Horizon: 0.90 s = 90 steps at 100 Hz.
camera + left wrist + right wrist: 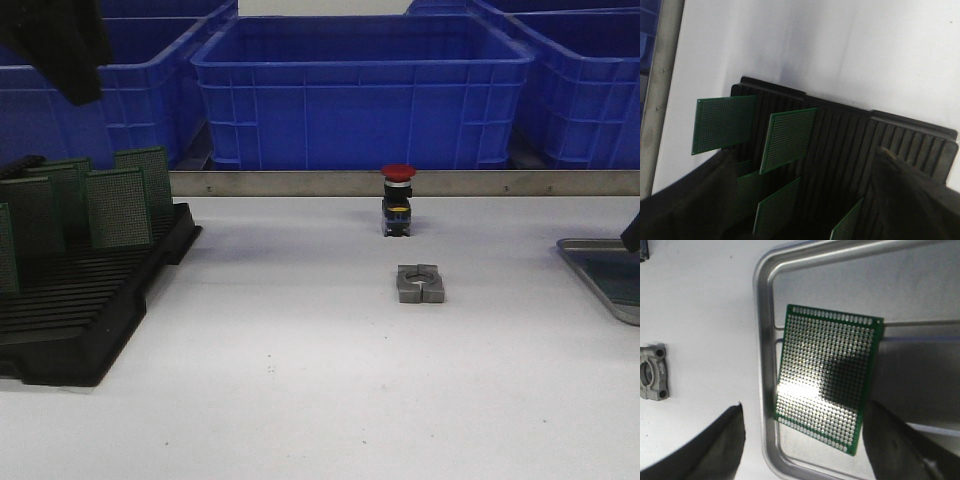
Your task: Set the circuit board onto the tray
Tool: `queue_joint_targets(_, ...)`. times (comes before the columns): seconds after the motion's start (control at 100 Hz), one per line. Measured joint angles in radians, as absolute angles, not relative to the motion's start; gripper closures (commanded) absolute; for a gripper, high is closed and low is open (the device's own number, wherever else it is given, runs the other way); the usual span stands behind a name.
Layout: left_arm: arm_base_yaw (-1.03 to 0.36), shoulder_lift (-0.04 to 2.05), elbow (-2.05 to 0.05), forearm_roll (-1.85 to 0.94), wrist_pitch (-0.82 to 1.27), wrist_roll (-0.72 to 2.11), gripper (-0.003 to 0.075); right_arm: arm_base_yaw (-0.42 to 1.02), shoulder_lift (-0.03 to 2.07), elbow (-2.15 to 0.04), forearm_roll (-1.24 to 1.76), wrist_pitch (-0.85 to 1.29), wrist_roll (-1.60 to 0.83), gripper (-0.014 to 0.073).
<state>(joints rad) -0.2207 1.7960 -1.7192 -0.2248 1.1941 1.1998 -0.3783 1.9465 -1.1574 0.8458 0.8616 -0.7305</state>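
Observation:
A green perforated circuit board (827,377) lies in the silver-grey tray (762,330), slightly askew, one corner near the rim. My right gripper (805,410) hangs above it with its fingers (715,450) wide apart; one board edge runs beside the other finger, and I cannot tell if they touch. In the front view the tray (590,262) shows at the far right edge, with a bit of the right gripper (632,232) over it. My left gripper (806,152) is open and empty above the black slotted rack (860,135), which holds several upright green boards (787,137).
The rack (90,300) stands at the table's left. A red-capped push button (397,200) and a grey metal clamp block (419,283) sit mid-table; the block also shows in the right wrist view (652,371). Big blue bins (360,90) line the back.

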Motion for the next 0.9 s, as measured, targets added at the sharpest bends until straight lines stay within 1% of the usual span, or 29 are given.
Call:
queue_joint_targets(0.24,-0.196,1.889,-1.719,-0.221,1.145,1.269,0.0208,-0.378,1.946,-1.157,0.846,0.862,-0.731,0.0074)
queue_joint_targets(0.46,-0.186,1.950,-1.719,-0.212,1.068,1.277,0.0208,-0.378,1.946,-1.157,0.846,0.862,-0.731,0.0074)
queue_joint_targets(0.9,-0.176,2.046,-1.721,-0.183,1.056,1.286,0.0208,-0.378,1.946,-1.157,0.848,0.862,-0.731,0.0074)
